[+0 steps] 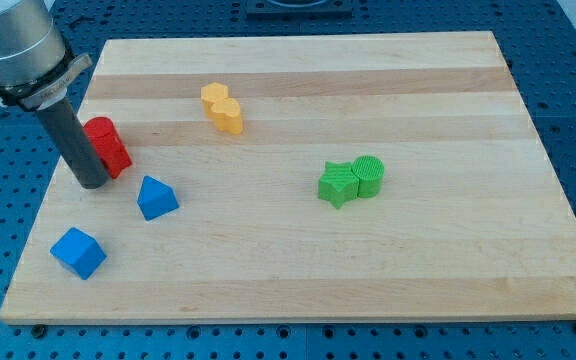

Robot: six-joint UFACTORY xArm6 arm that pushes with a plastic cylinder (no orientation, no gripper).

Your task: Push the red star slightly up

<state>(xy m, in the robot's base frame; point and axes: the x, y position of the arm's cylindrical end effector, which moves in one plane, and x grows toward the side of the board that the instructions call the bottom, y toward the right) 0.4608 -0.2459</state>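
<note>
The red star block [114, 152] sits near the view's left edge of the wooden board [298, 280], with a red cylinder-like block [99, 132] touching it just above and to the left. My tip [91, 183] is the lower end of the dark rod. It rests on the board at the red star's lower left, touching or nearly touching it. The rod partly hides the left side of the red blocks.
A blue triangular block [156, 197] lies just right of and below my tip. A blue cube [78, 252] sits at the lower left. A yellow block [223, 108] is at the upper middle. A green star [338, 183] and green cylinder [369, 177] touch each other at the right of centre.
</note>
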